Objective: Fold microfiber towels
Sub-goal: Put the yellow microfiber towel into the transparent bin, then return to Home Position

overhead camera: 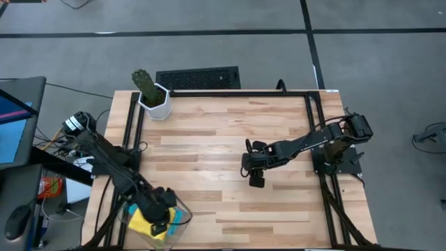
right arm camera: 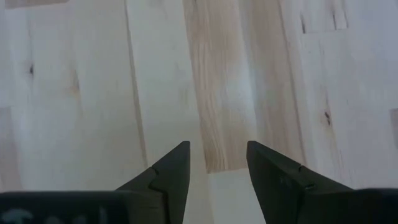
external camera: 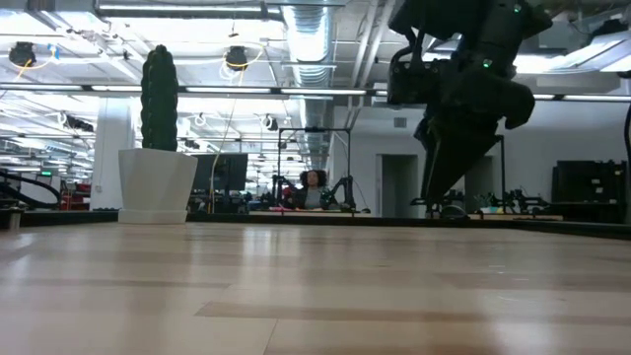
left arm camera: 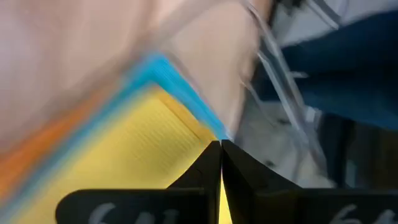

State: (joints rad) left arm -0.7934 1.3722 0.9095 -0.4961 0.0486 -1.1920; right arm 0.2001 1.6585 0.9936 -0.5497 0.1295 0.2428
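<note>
Wooden table [overhead camera: 230, 139] — left fingers [left arm camera: 221, 163] shut above yellow towel [left arm camera: 143, 155]

Table [overhead camera: 223, 139] centre bare – cactus pot [overhead camera: 155, 103] blocks far-left corner only.

Potted cactus [overhead camera: 149, 92] at wooden table's [overhead camera: 223, 167] corner

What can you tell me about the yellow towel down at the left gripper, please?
The yellow towel is a soft, finely ribbed cloth lying flat on top of a stack, with a light blue towel and an orange towel edging out beneath it. The stack sits in a clear container at the table's near left corner. The left gripper is just over it, fingers shut, holding nothing. Its full outline is hidden by the arm.
</note>
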